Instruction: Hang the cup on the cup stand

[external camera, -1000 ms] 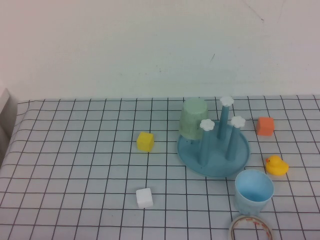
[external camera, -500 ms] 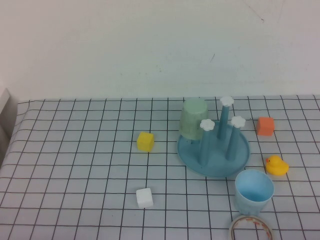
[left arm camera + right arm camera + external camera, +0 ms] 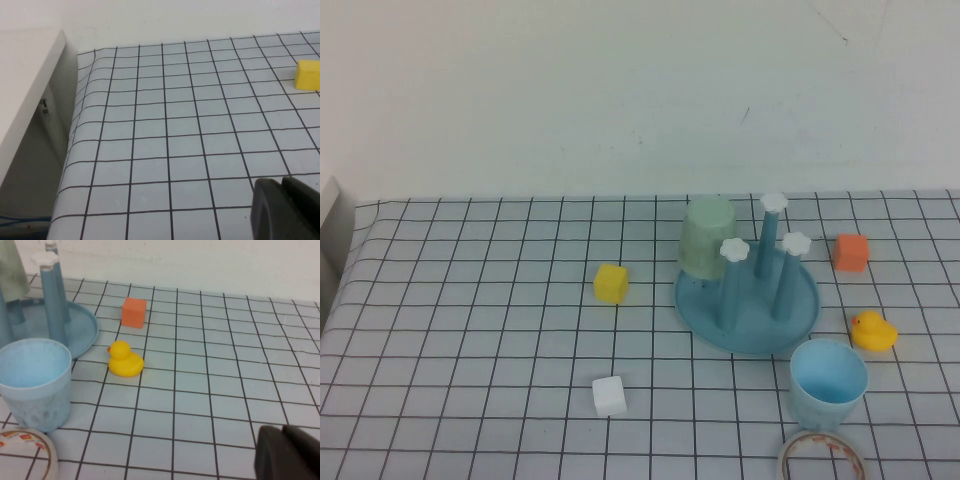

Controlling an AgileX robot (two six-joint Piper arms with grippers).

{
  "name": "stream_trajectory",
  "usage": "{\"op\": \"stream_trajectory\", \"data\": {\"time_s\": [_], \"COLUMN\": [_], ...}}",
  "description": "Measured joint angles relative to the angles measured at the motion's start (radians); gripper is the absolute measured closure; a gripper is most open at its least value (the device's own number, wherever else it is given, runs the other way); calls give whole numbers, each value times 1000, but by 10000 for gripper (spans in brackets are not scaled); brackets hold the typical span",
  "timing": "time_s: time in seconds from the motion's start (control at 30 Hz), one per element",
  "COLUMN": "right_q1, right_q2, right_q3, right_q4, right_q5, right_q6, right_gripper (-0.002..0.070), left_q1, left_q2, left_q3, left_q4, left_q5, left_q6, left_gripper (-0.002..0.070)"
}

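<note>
Cup (image 3: 828, 381) stands upright, ungrasped, near the stand (image 3: 748, 300); it should be gripped by its rim. Left gripper (image 3: 285, 210) and right gripper (image 3: 287, 452) are parked off to the sides; both are closed.

Blue cup (image 3: 828, 382) upright nr cup stand (image 3: 748, 300)

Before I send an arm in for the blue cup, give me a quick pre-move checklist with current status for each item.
1. Cup upright, mouth up, standing on the table near the front right: ok.
2. Space around the cup: not ok. The tape roll lies right beside it and the rubber duck sits close by.
3. Cup stand has free pegs: ok. Three white-capped pegs are bare; the green cup sits upside down at the stand's back left.
4. Right gripper near the cup and holding nothing: ok; fingers closed.
5. Left gripper away from the work, over the table's left part: ok; fingers closed.
</note>
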Motion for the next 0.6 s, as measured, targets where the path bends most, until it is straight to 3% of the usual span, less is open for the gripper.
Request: {"op": "stream_trajectory", "data": {"time_s": [0.3,0.43,0.6], "right_q1": [0,0,0], "right_q2": [0,0,0], "right_q3": [0,10,10], "right_q4": [-30,-85,-162], "right_q5": [-8,-124,-503], "right_q6": [0,0,-2], "right_gripper": [678,678,678], "left_q1": [0,0,0], "left_q2": [0,0,0], "left_q3": [8,8,8], "left_q4": [56,157,303], "left_q5": [-94,-311,-692], "left_q6": [17,23,25], "left_gripper": [677,677,677]}}
